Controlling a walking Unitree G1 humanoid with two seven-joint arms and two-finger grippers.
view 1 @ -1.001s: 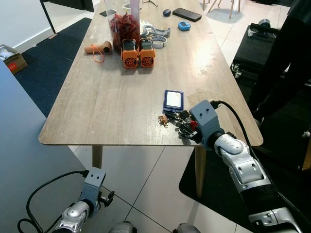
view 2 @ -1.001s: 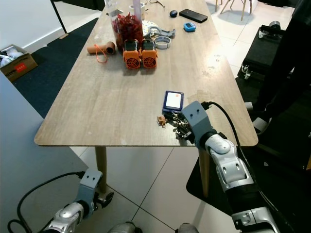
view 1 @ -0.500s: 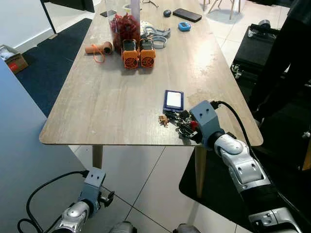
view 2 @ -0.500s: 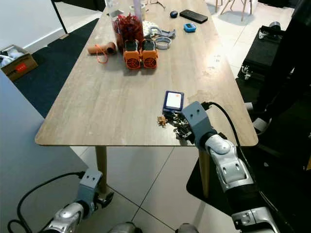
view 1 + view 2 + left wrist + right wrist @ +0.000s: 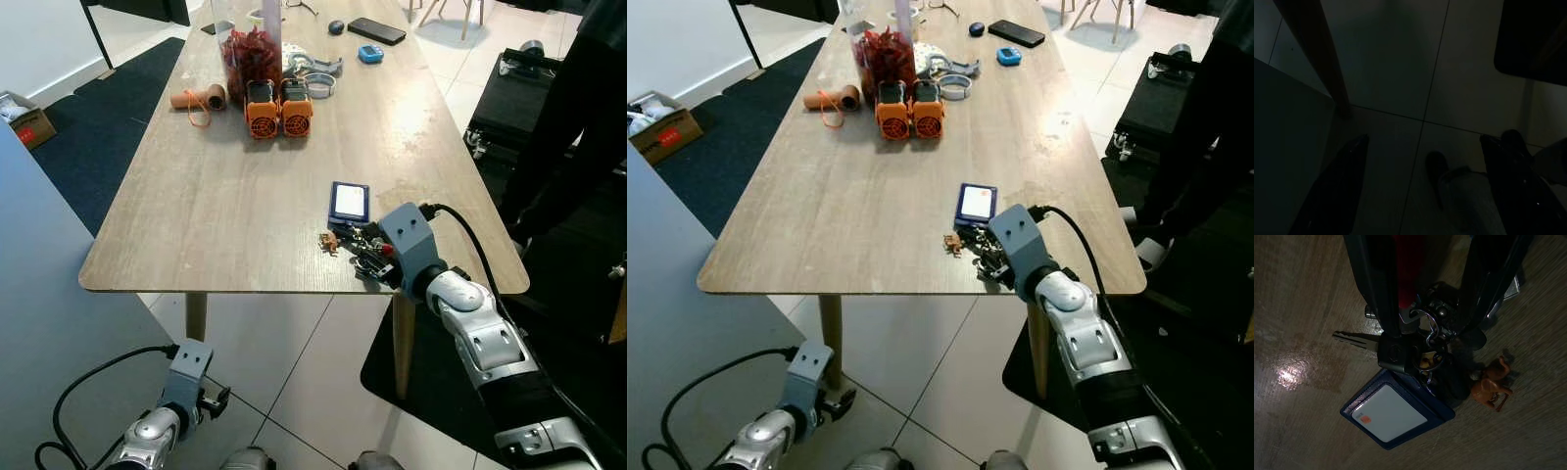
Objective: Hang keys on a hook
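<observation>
A bunch of keys (image 5: 365, 249) with a red tag lies near the front right edge of the wooden table (image 5: 225, 196). A small brown figurine charm (image 5: 1491, 384) and a dark blue card holder (image 5: 1396, 413) are attached to it. My right gripper (image 5: 1435, 342) is down on the bunch, one black finger on either side, open around the key ring and fob. The bunch rests on the tabletop. My left gripper (image 5: 1422, 142) hangs open below table height, over the tiled floor.
Two orange devices (image 5: 279, 110), a jar of red pieces (image 5: 250, 49), a cardboard tube and a phone (image 5: 377, 29) sit at the table's far end. A person in dark clothes (image 5: 588, 108) stands at the right, beside a black case (image 5: 514, 93). A table leg (image 5: 1312, 54) stands near my left gripper.
My right gripper has barely moved over the keys. The keys and the left arm have not moved.
</observation>
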